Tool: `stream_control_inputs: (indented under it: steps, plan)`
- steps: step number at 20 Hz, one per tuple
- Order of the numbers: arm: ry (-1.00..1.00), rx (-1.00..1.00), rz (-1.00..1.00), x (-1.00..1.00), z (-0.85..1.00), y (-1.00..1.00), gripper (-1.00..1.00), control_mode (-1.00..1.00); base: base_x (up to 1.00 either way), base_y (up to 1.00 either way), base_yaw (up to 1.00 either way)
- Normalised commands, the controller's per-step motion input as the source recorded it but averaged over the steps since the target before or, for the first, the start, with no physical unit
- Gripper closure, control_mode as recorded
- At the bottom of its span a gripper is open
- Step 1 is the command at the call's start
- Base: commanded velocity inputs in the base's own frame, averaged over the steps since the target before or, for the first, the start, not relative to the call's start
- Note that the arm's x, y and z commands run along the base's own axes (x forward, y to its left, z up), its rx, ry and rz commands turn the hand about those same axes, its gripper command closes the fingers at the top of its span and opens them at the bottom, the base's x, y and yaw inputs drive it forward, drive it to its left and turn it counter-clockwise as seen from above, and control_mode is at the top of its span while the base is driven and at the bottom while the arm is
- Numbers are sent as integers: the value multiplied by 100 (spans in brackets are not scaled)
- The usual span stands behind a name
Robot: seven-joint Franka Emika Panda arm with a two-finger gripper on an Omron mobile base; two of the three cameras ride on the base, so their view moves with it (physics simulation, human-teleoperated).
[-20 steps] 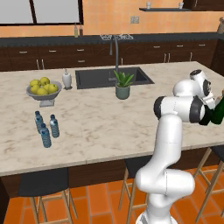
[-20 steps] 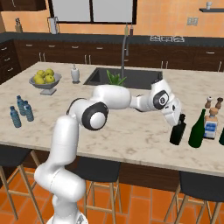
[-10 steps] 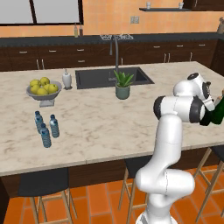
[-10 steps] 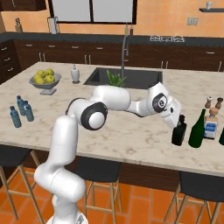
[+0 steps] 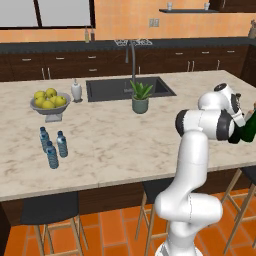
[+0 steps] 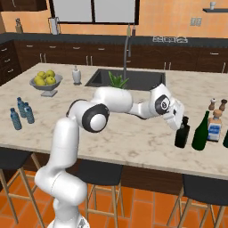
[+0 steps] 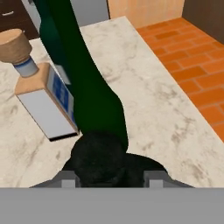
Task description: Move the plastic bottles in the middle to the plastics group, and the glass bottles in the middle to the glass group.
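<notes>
Jaws stand slightly apart either side of your squat black glass flask (image 6: 181, 135); tall dark green glass bottle (image 6: 201, 132) just beyond, on the marble counter (image 6: 133, 133).

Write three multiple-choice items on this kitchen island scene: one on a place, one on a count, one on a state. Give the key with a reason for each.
1. Where does the black flask stand?
A. In the sink
B. Just left of the green bottle in the right base view, near the counter's front edge
C. Beside the fruit bowl

2. How many small water bottles stand in the cluster?
A. Three
B. One
C. Six

3. How does the green bottle stand?
A. Lying flat
B. Upside down
C. Upright

Key: 1 B, it sits next to the green bottle under the gripper. 2 A, three blue-capped bottles show. 3 C, its neck points up.
</notes>
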Motion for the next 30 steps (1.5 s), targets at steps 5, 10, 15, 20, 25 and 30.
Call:
stream_control_inputs:
  steps: [5, 10, 15, 20, 25, 30]
  plan:
    - [0, -1, 0, -1, 20, 0, -100, -100, 0, 0, 0]
    - [0, -3, 0, -13, 49, 6, -100, -100, 0, 0, 0]
    - [0, 0, 0, -42, 80, 19, -100, -100, 0, 0, 0]
    - [1, -7, 15, -75, 44, 75, -100, -100, 0, 0, 0]
    - [7, -7, 40, -88, 12, 85, -100, -100, 0, 0, 0]
    - [1, 1, 39, -87, 0, 40, -100, -100, 0, 0, 0]
